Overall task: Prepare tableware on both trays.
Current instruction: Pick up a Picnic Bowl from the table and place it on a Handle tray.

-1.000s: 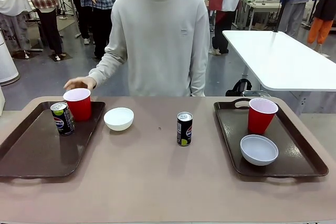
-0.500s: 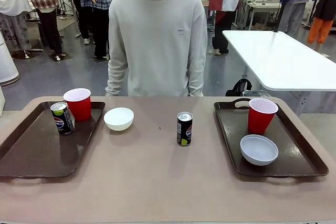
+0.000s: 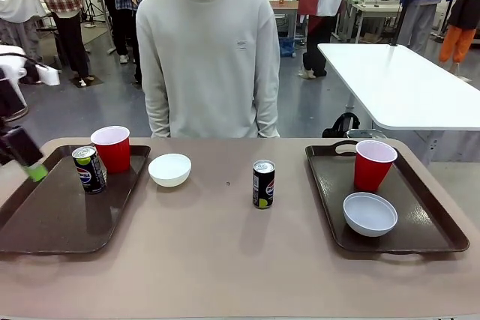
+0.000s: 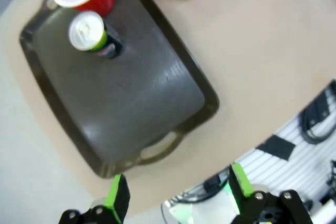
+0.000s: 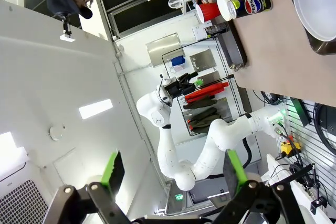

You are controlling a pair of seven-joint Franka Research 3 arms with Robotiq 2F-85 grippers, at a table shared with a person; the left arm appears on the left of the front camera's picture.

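The left end effector is hovering at the desk's 9 o'clock edge, over the outer rim of the left tray. In the left wrist view the left end effector is gaping wide with nothing between its fingers, and it is looking down on the left tray. The left cup is standing upright at that tray's 1 o'clock corner. The Pepsi can is standing just beside the cup, at the cup's 7 o'clock. The left bowl is sitting on the bare desk at the cup's 3 o'clock, just off the tray's rim.

A person is standing at the desk's 12 o'clock, arms hanging down. The marked can is standing upright near the desk's middle, well apart from both trays.

The right tray is lying at the desk's 3 o'clock. The right cup is standing upright toward the tray's 12 o'clock end, and the right bowl is sitting near it, at the cup's 6 o'clock.

In the right wrist view, the right end effector is spreading its fingers wide and holding nothing.
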